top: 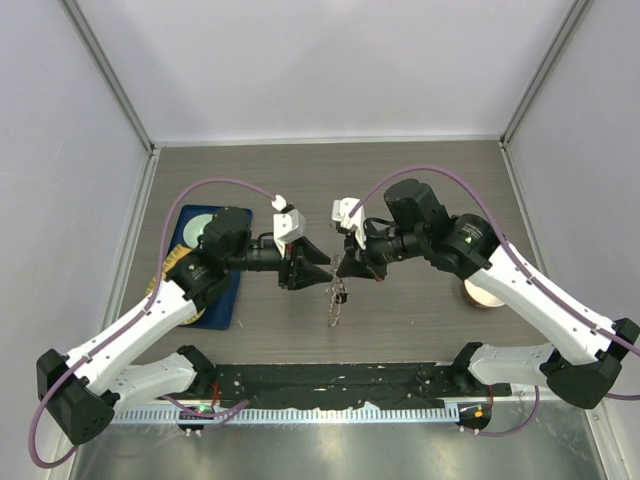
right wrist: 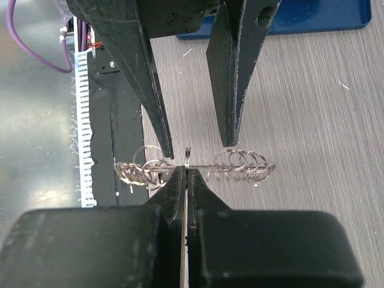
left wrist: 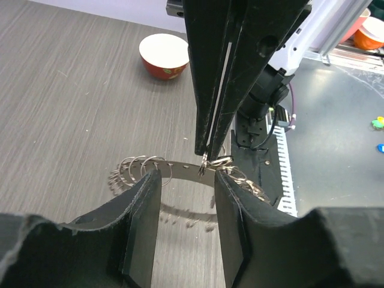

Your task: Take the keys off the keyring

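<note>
Table (top: 420, 330): a grey wood-look top. Both arms meet over its middle.
Blue tray (top: 222, 305): it lies on the left side, partly under the left arm, well apart from the work.
Red bowl (left wrist: 164, 56): it sits on the right side of the table, away from the ring.
Right gripper (right wrist: 187, 173): its two fingers are pressed tight together. They pinch a thin bit of metal at the top edge of the ring band. I cannot tell if that bit is a small loop or the band itself.
Left gripper (left wrist: 187, 180): its fingers are spread apart, both just short of the ring band. They are not squeezing anything.
Keyring (left wrist: 180, 169): it hangs in the air between the two grippers, above the table. It is a thin metal band with many small wire loops on it.
Keys (top: 341, 296): a tiny dark piece dangles under the ring. It is too small to see well.
Step now: the right gripper holds the ring up, and the left one is lined up just short of it.
Next move: I think the left fingers need to close on the band, so the ring stays put while a piece is worked off slowly.
</note>
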